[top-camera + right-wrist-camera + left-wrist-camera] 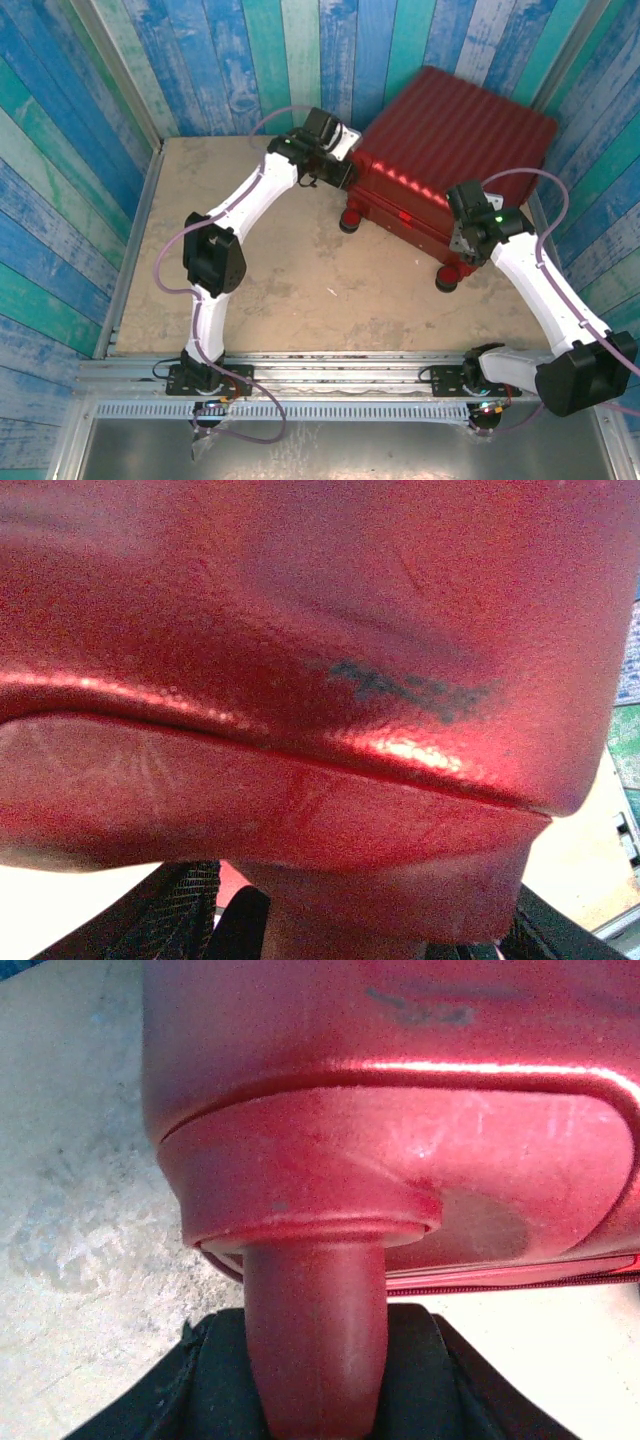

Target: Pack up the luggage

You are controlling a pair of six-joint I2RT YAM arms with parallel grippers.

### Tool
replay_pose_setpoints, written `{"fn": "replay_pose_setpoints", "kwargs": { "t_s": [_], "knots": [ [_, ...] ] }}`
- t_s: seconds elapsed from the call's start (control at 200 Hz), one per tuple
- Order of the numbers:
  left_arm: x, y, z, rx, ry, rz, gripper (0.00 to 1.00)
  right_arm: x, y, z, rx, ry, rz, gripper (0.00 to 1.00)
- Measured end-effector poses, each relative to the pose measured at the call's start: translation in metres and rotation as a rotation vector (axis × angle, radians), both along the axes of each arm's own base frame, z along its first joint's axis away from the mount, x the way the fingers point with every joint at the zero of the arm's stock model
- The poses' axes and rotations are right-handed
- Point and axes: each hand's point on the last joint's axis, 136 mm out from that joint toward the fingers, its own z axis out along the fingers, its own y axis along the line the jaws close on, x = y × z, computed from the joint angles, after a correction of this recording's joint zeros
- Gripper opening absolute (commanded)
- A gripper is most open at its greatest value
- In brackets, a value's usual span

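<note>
My left hand [315,1385] is pinching the red wheel stem [315,1300] of the dark-red ribbed hard-shell suitcase [455,135] at two o'clock; my right hand [385,930], another of its wheel stems. I'm worrying the smooth stem could slip free.

The luggage [450,150] blocks the far right; the left tabletop [280,290] lies open.

We take this for a robotics lab test cell rather than a home; a white left arm [250,200] and a right arm [550,290] are bolted to an aluminium rail [330,372] at the near edge of a tan table [290,290]; purple cables [160,268] loop off their joints; the walls [60,200] are panels patterned as blue and teal planks, edged with metal trim [130,250]; the luggage [450,150] lies on the bench top inside this booth.
</note>
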Motion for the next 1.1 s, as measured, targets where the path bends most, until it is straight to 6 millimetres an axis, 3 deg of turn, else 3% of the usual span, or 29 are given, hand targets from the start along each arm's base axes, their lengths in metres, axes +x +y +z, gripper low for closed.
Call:
{"fn": "replay_pose_setpoints", "kwargs": {
  "t_s": [0.16,0.426,0.636,0.921,1.102],
  "knots": [
    [0.001,-0.001,-0.005,-0.016,0.012,0.018,0.00,0.003,-0.002,-0.006,-0.028,0.032,0.017,0.40],
    [-0.009,0.007,-0.001,-0.104,-0.105,0.077,0.00,0.009,-0.001,-0.007,-0.025,0.041,0.064,0.31],
    [-0.040,0.046,0.002,-0.103,-0.095,0.198,0.00,0.023,0.022,-0.010,-0.005,0.034,0.184,0.30],
    [-0.078,0.116,0.001,0.004,-0.070,0.409,0.00,0.052,0.078,-0.009,-0.040,0.046,0.372,0.30],
    [-0.114,0.143,0.002,0.096,-0.056,0.505,0.01,0.060,0.101,-0.010,-0.060,0.061,0.459,0.31]
  ]
}}
